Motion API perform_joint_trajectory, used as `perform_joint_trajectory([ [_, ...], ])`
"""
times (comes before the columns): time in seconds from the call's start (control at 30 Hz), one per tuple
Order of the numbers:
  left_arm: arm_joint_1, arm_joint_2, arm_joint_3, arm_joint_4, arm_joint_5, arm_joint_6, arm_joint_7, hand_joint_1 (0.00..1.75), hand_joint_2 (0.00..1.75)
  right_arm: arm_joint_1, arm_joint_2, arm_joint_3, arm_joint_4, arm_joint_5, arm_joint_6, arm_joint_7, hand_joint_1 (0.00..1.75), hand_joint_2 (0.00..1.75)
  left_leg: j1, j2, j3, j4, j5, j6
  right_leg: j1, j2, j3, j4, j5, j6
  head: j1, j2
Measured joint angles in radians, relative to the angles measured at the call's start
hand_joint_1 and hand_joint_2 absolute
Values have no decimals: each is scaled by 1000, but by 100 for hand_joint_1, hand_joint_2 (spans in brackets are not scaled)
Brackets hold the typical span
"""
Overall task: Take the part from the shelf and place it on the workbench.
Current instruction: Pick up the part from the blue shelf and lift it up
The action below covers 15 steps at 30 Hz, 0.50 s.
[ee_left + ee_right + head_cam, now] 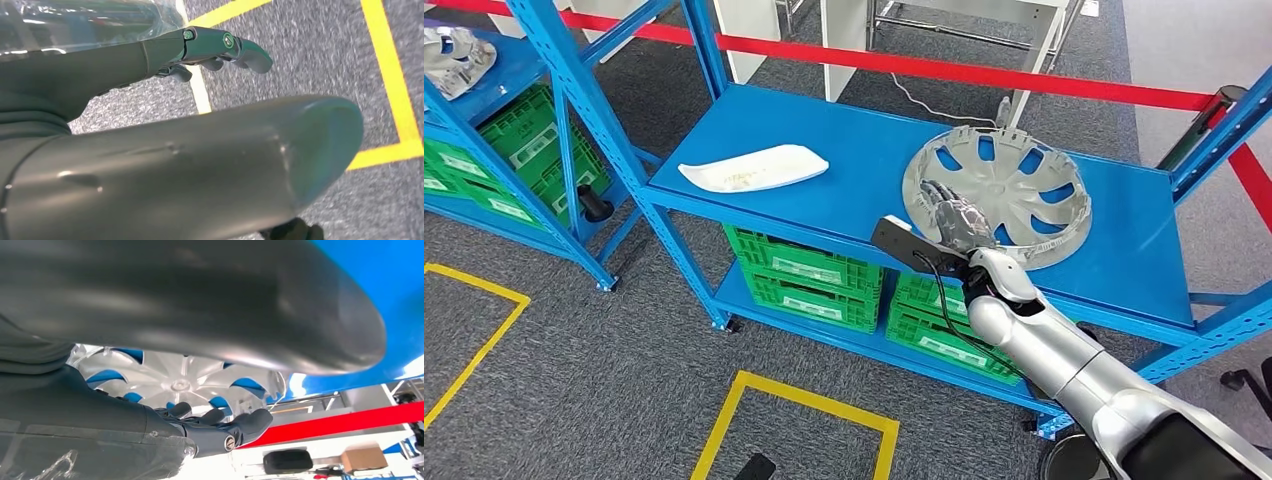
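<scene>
So nearest to us is the left hand [220,50], hanging low over grey carpet with yellow floor tape [385,75]. Its fingers are loosely out with nothing in them, and it's nowhere near the action.

The right hand [951,213] is the one doing the work. It's reached out over the front edge of the blue shelf [824,130] and sits on the near rim of the part, a silver wheel cover [999,190]. In the right wrist view the fingers [235,422] lie open and nearly straight against the inner face of the cover, thumb out wide above it. Honestly I can't tell if it's really clamped on yet or just touching.

The relation that matters: the cover lies dish-side up, just ahead of the hand and a bit to its right. It's round, so there's no long axis, and the rim under the fingers looks like the obvious grab spot. It looks like thin glossy plastic, with curved spokes, open slots and little notched tabs round the edge. I'd guess it's light but slippery.

Further off to the hand's left lies a flat white tray [754,167], and green crates [799,270] sit on the shelf below.
</scene>
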<state>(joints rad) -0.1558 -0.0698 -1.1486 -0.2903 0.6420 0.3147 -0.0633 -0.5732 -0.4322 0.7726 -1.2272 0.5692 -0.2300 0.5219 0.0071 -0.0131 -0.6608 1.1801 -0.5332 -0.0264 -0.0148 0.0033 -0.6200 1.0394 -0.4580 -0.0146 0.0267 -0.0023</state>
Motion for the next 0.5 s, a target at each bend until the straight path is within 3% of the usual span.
perform_joint_trajectory([
  [0.5,-1,0,0,0,0,0,0,0,0,0,0,0,0,0,0,0,0,0,0,0,26,-57,29,3,0,0,2,0,-1,2,0,0],
])
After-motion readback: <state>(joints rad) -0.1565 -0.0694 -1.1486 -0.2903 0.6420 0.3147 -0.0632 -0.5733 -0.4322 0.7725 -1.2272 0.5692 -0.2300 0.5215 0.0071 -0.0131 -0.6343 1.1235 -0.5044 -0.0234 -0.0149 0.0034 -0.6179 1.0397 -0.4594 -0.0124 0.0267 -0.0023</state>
